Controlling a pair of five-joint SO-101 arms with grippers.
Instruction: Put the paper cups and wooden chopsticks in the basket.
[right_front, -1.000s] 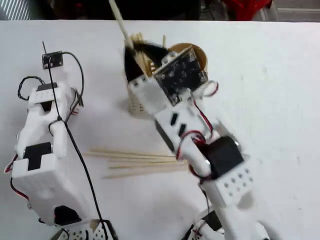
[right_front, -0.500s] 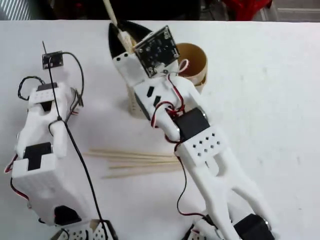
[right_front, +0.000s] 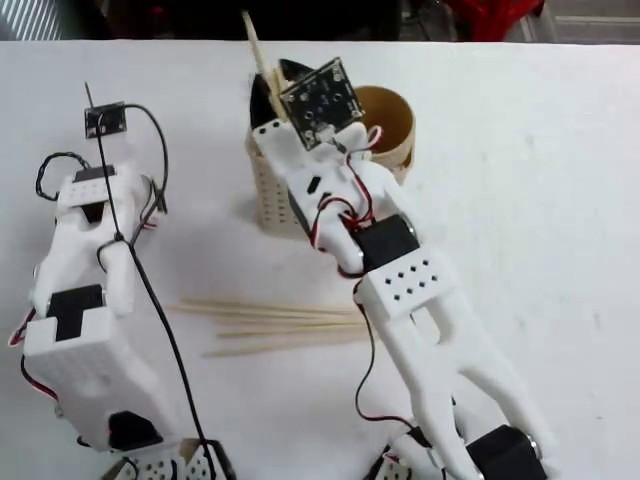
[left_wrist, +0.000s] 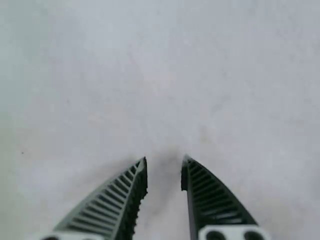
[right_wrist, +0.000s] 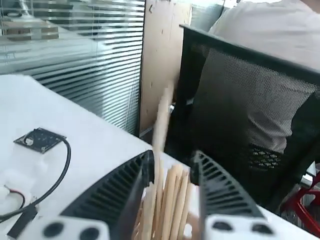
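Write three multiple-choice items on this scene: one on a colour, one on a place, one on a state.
1. The paper cup is: A brown; B blue; C green.
2. The loose wooden chopsticks lie: A in the paper cup; B flat on the table; C on the floor.
3. The left end effector is: A shut on a cup; B shut on a chopstick; C open and empty.

Key: 1 A, the high view shows its brown wall. 2 B, they lie spread on the white tabletop. 3 C, its wrist view shows the jaws apart over bare table.
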